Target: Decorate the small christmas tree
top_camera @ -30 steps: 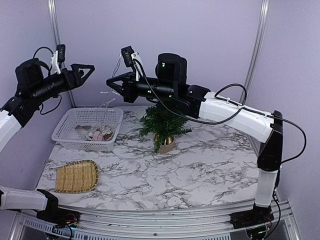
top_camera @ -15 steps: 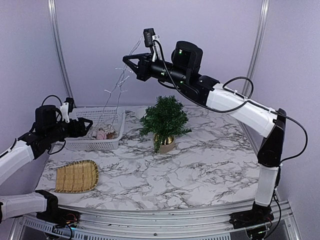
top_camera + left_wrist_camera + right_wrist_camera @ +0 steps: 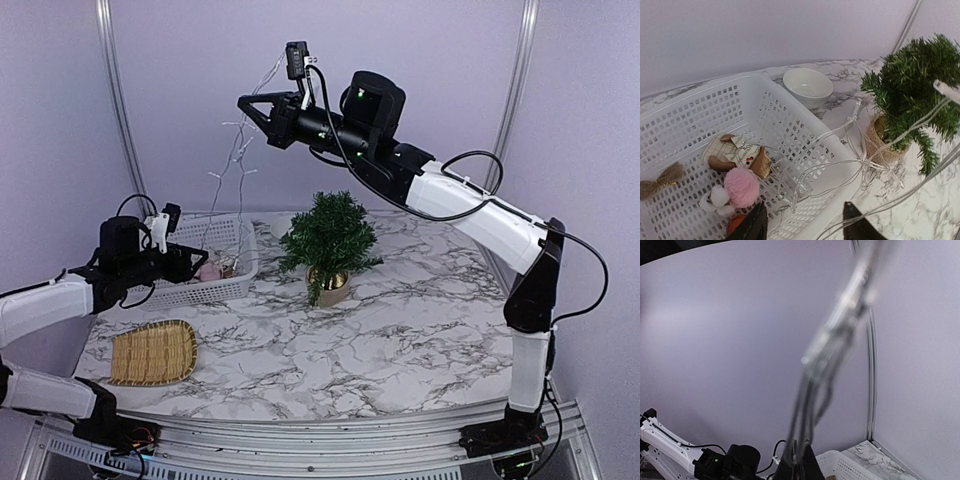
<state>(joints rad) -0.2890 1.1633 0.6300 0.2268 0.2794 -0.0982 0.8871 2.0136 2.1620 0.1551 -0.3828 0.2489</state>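
Note:
The small christmas tree (image 3: 330, 232) stands in its tan woven pot (image 3: 331, 286) at mid table; it also shows in the left wrist view (image 3: 914, 90). My right gripper (image 3: 246, 104) is high above the table, left of the tree. It is shut on a clear string of lights (image 3: 234, 165) that hangs down into the white basket (image 3: 237, 280). In the right wrist view the string (image 3: 840, 330) is blurred, running up from the shut gripper (image 3: 800, 467). My left gripper (image 3: 202, 263) is open and empty at the basket's near side. Its tips (image 3: 805, 227) straddle the wire loops (image 3: 840, 150).
The white basket (image 3: 700, 115) holds a pink pompom (image 3: 742, 187), a checked ornament (image 3: 732, 152), a burlap bow (image 3: 662, 181) and other small pieces. A white bowl (image 3: 807, 86) sits to the right of the basket. A woven bamboo tray (image 3: 152, 352) lies at the front left.
My left arm came down from high at the back left to the basket's near side. My right gripper rose and lifted the light string higher.

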